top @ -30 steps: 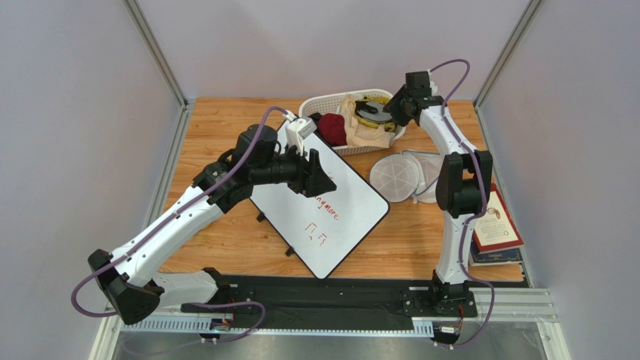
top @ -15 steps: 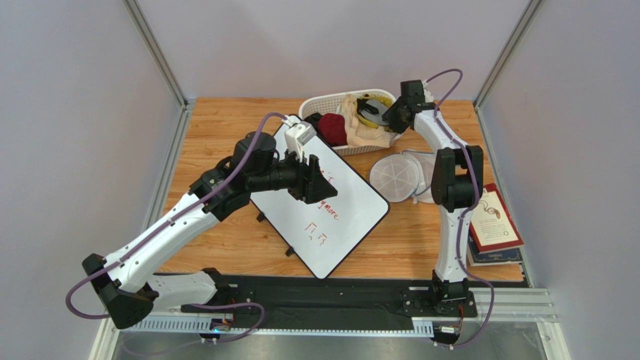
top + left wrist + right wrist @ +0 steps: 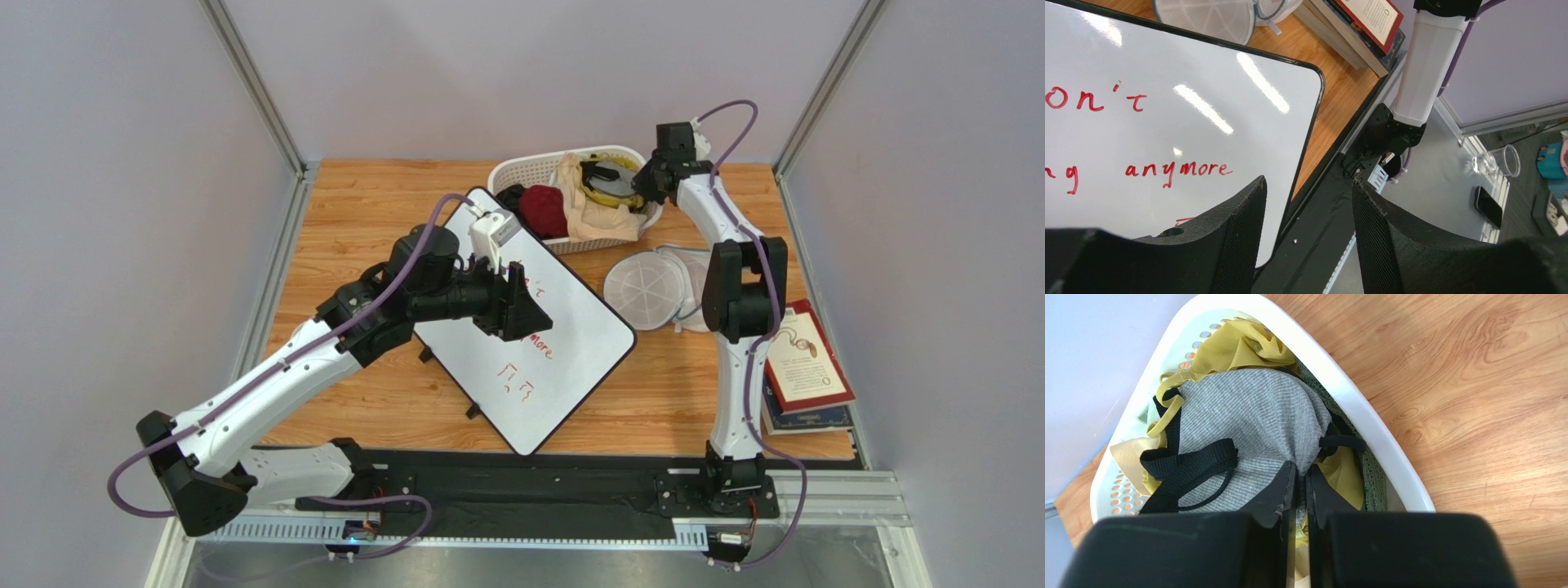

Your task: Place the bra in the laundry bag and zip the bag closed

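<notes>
The bra (image 3: 1247, 425) is grey ribbed fabric with black straps, lying in the white slotted basket (image 3: 1364, 410) on top of yellow garments. In the top view it shows as a dark shape (image 3: 610, 180) at the basket's right end. My right gripper (image 3: 1299, 473) is shut on the bra's near edge, with grey fabric pinched between its fingertips. The laundry bag (image 3: 646, 288) is a white round mesh pouch lying open on the table in front of the basket; it also shows in the left wrist view (image 3: 1206, 18). My left gripper (image 3: 1309, 190) is open and empty above the whiteboard.
A whiteboard (image 3: 540, 355) with red writing lies tilted mid-table under my left arm. The basket (image 3: 540, 162) also holds a dark red garment (image 3: 543, 211) and a beige one (image 3: 597, 211). Books (image 3: 810, 361) lie stacked at the right edge.
My right gripper has gone deeper into the basket's right end and now grips the bra. My left gripper has swung slightly nearer and right over the whiteboard.
</notes>
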Robot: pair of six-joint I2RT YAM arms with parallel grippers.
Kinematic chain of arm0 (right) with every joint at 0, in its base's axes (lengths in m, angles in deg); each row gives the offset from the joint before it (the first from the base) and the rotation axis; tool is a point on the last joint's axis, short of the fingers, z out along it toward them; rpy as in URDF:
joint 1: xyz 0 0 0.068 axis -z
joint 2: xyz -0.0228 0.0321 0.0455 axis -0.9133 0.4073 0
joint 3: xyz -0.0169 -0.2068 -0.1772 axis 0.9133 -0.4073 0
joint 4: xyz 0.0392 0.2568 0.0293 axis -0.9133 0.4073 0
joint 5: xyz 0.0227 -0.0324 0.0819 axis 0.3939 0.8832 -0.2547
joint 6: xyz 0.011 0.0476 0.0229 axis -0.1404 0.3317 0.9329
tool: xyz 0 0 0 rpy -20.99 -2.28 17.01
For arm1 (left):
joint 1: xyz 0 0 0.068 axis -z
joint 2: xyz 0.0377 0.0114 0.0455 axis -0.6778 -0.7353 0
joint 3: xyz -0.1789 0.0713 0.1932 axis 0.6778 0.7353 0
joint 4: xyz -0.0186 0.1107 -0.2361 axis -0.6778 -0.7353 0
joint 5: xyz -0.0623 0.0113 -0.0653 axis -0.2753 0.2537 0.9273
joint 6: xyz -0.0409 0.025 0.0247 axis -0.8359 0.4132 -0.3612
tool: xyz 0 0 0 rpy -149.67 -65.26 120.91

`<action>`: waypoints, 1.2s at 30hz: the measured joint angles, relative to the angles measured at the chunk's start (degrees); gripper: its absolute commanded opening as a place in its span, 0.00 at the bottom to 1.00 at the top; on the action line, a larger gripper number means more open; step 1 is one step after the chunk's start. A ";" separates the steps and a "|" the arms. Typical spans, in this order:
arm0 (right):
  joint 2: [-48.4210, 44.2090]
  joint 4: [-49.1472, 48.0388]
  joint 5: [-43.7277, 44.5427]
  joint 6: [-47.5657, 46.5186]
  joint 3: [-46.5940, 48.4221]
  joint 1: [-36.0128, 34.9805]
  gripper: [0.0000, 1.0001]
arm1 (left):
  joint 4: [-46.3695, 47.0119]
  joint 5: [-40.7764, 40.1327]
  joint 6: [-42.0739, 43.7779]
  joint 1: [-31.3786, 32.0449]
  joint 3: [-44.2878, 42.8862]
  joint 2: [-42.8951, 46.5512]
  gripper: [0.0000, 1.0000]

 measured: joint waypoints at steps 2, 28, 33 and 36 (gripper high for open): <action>0.00 0.00 0.00 -0.57 0.00 0.00 0.00 | 0.02 -0.11 -0.04 0.15 0.00 -0.02 0.60; -5.25 1.75 -8.87 -1.77 -0.55 1.27 0.55 | 1.46 0.04 -0.66 1.92 0.02 -2.45 0.60; -5.25 2.19 -9.14 -2.14 -0.66 2.23 0.59 | 1.44 0.04 -0.63 1.92 0.02 -2.45 0.60; -5.25 2.49 -9.03 -2.86 -0.66 2.64 0.59 | 1.46 0.09 -0.63 1.92 0.02 -2.60 0.60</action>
